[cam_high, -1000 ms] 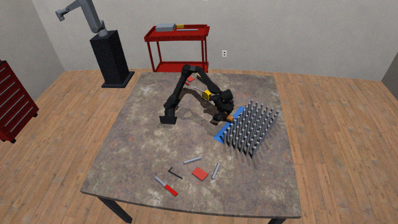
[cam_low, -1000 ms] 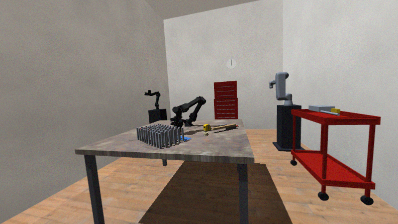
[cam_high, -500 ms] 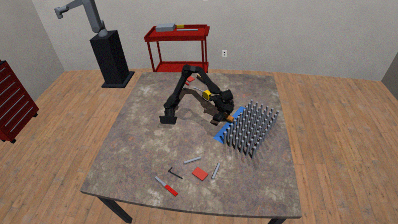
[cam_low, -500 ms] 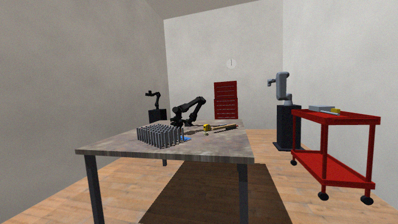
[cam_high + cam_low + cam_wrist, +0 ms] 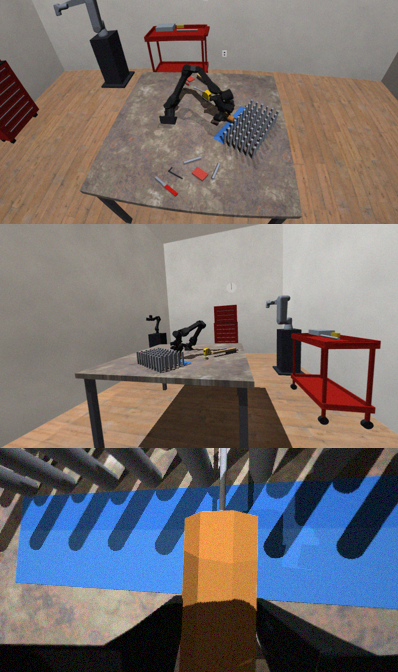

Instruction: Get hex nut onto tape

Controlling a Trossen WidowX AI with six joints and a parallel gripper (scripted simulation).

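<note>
on the counter (image 5: 144,155), the black arm reaches low toward the block of standing spacers (image 5: 250,125), which fills the right middle of the surface in tight upright rows. its end effector (image 5: 222,116) is clamped on the orange-brown handle of the hook pick (image 5: 220,578), which points straight at the spacers. in the wrist view the handle lies over the blue strip of tape (image 5: 100,558), and the thin metal shaft runs on from it in between the nearest spacers; the hook at its tip is hidden among them. the strip lies flat along the near edge of the spacer block, just beside the first row, with the spacers' shadows falling across it. the hex nut cannot be made out in any view; the part of the tape in view carries nothing but shadows. all spacers in sight stand upright. a yellow tape measure (image 5: 206,94) sits behind the arm's wrist, and a red block (image 5: 199,173) with a few loose tools lies near the front edge.
</note>
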